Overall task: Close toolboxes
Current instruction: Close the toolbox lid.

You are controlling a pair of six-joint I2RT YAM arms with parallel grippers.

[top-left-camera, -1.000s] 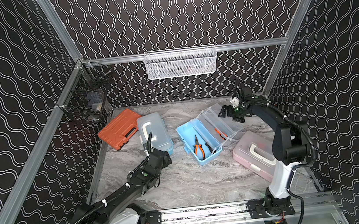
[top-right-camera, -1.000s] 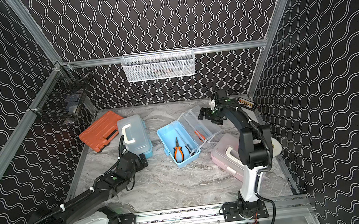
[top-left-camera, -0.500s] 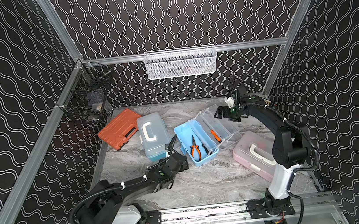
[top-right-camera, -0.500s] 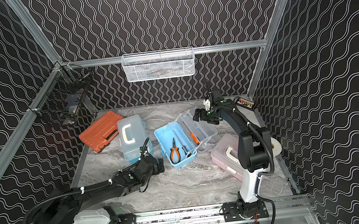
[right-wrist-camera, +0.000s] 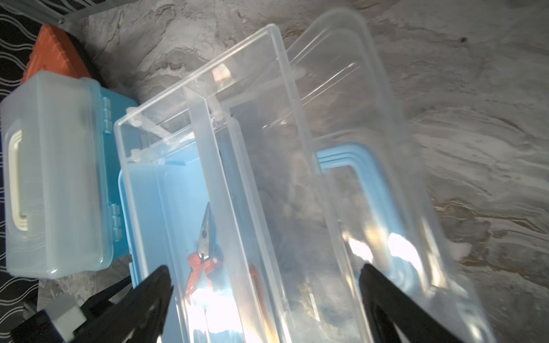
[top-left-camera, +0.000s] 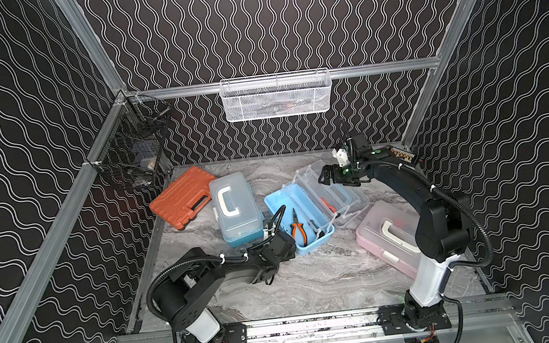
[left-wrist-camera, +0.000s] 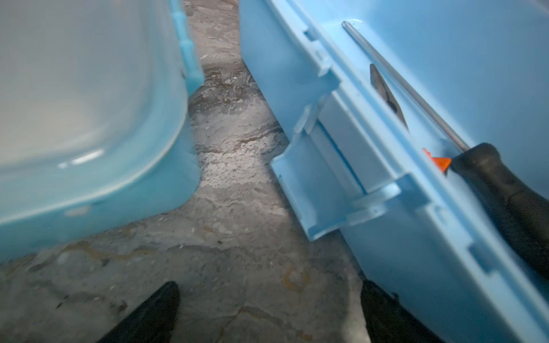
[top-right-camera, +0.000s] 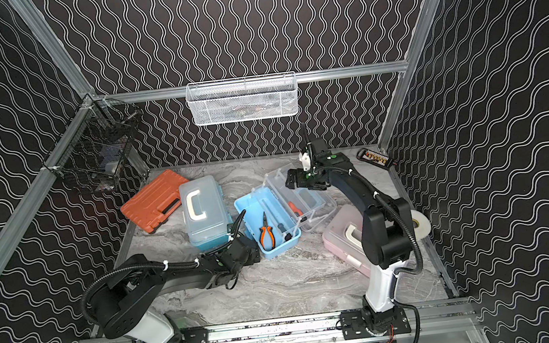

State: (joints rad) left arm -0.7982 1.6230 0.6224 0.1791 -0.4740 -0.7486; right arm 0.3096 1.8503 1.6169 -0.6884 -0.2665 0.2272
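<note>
While the open blue box (top-left-camera: 281,210) sits mid-table, lid (top-left-camera: 346,199) lying back, its closed twin (top-left-camera: 235,212) lies at 9 o'clock, pink box (top-left-camera: 374,228) at 4, partly behind the right arm (top-left-camera: 405,185); left fingers (left-wrist-camera: 160,308) and right fingers (right-wrist-camera: 154,285) gape wide, empty.

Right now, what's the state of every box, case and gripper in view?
middle blue toolbox, open, clear lid folded back, front latch undone
blue toolbox with white handle, closed
pink toolbox, closed
orange case, closed
left gripper, jaws open, empty
right gripper, jaws open, empty
</note>
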